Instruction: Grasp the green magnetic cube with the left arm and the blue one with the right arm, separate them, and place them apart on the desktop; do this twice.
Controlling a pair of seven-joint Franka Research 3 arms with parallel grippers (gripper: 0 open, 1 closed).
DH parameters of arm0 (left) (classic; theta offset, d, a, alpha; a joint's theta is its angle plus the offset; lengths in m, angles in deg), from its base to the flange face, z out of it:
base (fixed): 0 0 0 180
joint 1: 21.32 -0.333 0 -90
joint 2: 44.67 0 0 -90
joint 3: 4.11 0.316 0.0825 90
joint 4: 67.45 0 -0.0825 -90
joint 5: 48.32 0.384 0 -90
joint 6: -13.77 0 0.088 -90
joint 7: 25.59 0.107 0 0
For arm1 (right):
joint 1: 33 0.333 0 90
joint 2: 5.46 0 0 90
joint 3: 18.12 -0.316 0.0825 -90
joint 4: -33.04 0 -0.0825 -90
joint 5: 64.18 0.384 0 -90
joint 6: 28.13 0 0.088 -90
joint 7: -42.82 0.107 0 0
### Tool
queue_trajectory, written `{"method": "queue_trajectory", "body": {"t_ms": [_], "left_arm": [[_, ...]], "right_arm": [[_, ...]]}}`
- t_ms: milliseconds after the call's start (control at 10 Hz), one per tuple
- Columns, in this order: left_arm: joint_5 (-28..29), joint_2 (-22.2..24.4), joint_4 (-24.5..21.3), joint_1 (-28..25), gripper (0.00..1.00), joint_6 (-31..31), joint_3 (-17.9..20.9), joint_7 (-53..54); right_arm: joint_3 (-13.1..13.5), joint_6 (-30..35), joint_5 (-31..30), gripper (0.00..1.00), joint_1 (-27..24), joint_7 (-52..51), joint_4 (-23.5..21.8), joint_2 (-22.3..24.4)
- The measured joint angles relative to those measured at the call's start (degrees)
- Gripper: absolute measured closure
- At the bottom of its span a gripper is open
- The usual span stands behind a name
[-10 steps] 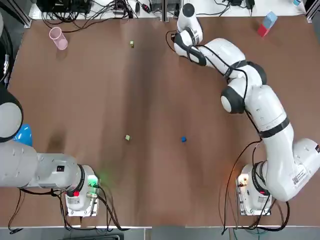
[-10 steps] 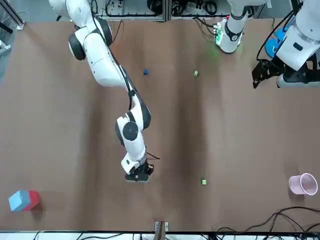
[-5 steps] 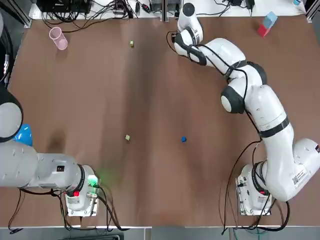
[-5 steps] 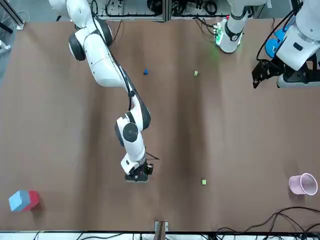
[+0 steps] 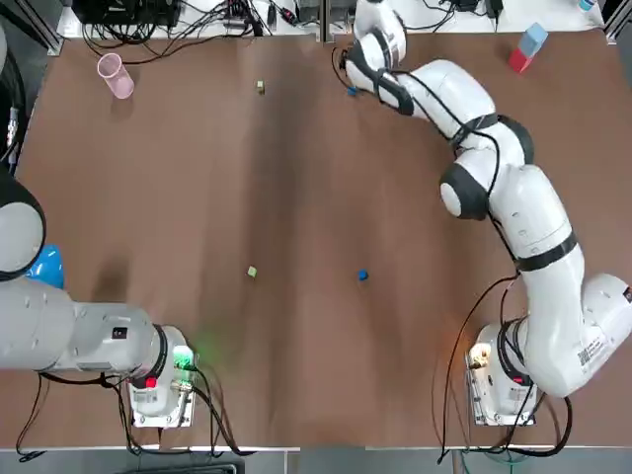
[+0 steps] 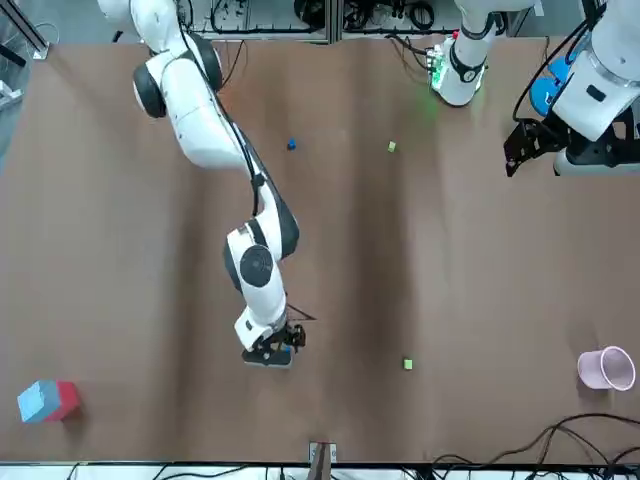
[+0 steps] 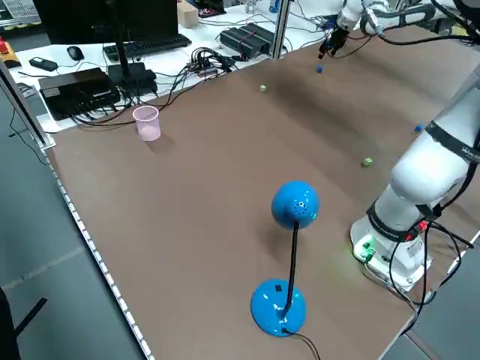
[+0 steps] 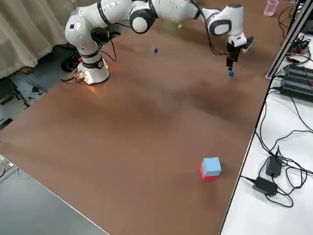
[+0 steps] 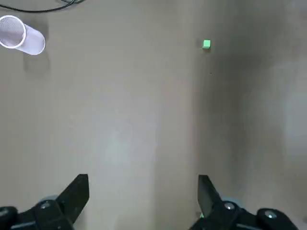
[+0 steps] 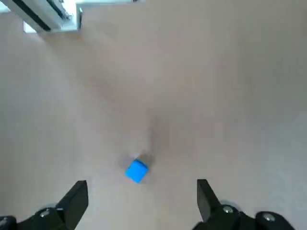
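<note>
Count on the worktop (image 5: 148,197): 2 green cubes (image 5: 260,87) (image 5: 252,272), 2 blue cubes (image 5: 362,276) (image 5: 352,92), 1 pink cup (image 5: 116,76), 1 red-and-blue block (image 5: 526,46), 1 blue lamp (image 7: 295,206).

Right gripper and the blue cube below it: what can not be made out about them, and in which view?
Front view: the right gripper partly hides the blue cube.
Top view: the gripper's fingers are hidden under its own body; the cube is a mere speck.
Right side view: the fingers are too small to tell apart.
</note>
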Motion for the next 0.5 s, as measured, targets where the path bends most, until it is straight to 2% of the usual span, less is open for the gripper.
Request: {"method": "queue_trajectory", "body": {"t_ms": [100, 300, 500], "left_arm": [[0.0, 0.0, 0.0, 0.0, 0.0, 0.0, 0.0, 0.0], [0.0, 0.0, 0.0, 0.0, 0.0, 0.0, 0.0, 0.0], [0.0, 0.0, 0.0, 0.0, 0.0, 0.0, 0.0, 0.0]], "right_arm": [[-0.3, 5.3, 0.0, 0.0, -0.5, -0.5, 0.0, 3.8], [-3.0, 14.6, 0.0, 0.0, -3.7, -4.5, -1.9, 12.0], [-5.5, 20.1, 0.0, 0.0, -9.1, -9.0, -8.6, 22.4]]}}
